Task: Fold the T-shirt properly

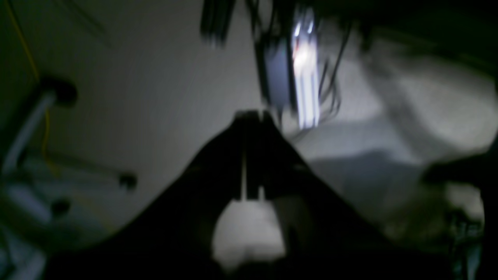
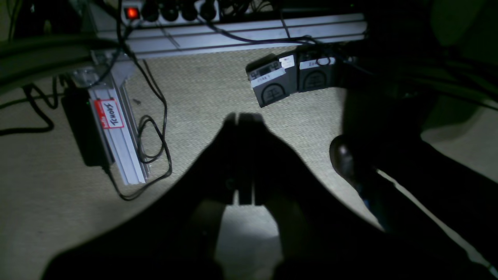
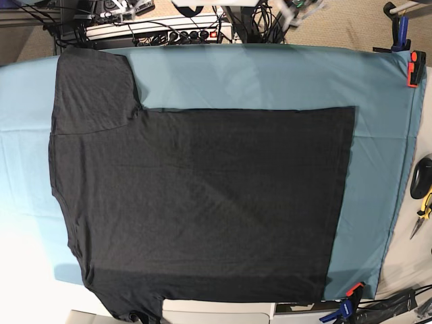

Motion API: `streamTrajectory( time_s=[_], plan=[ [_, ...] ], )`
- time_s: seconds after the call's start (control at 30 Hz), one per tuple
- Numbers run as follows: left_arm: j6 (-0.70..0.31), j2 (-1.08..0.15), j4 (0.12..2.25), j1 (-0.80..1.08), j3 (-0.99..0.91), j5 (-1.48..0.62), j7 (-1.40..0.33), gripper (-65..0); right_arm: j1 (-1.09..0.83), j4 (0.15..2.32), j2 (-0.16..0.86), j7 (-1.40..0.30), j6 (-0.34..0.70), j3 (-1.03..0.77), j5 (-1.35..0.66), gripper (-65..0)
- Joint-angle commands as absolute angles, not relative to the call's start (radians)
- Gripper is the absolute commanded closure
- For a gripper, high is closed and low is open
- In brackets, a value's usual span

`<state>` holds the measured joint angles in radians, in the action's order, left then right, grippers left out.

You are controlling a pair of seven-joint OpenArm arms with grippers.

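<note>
So here's where we're at: the T-shirt (image 3: pixel 202 196) is lying spread out flat on the teal cloth (image 3: pixel 270 74) that covers the table, plain dark side up as far as we can see, one sleeve (image 3: pixel 91 91) sticking out toward the top left of the base view and the straight hem on the right. Only the blurred tips of both grippers show up in that base view, at the top edge. Our left gripper (image 1: pixel 252 114) has its jaws pressed together with nothing between them, and its camera is badly blurred, so we can't make out much beyond pale floor. The right gripper (image 2: pixel 242 116) is also pinched closed and empty, pointing down at carpet (image 2: pixel 202 89), with a power strip (image 2: pixel 171 9), an aluminium rail (image 2: pixel 116 136) and cables (image 2: pixel 151 132) in sight
</note>
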<state>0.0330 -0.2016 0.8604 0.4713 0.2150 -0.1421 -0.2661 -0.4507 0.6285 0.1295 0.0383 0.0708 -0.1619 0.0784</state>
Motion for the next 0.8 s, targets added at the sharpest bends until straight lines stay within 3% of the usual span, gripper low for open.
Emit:
streamTrajectory(
  time_s=[0.0,0.27,0.6,0.77],
  plan=[
    [0.031,-0.212,0.904,0.493,0.217,-0.144,-0.249,-1.6,-0.473,0.662,0.139,0.054,0.066,-0.163,0.075,0.0],
    [0.017,-0.266,1.134,0.611,0.066,-0.155,-0.307,-1.6,-0.616,0.888,0.145,0.037,0.066,-0.163,0.075,0.0],
    [-0.201,-0.366,1.53,0.897,-0.205,-0.341,-0.392,-1.6,-0.883,1.291,0.2,0.026,0.064,-0.168,-0.016,0.0],
    [-0.427,-0.377,1.729,1.039,-0.366,-0.486,-0.477,-1.6,-1.019,1.497,0.216,0.014,0.064,-0.185,-0.078,0.0]
  ],
)
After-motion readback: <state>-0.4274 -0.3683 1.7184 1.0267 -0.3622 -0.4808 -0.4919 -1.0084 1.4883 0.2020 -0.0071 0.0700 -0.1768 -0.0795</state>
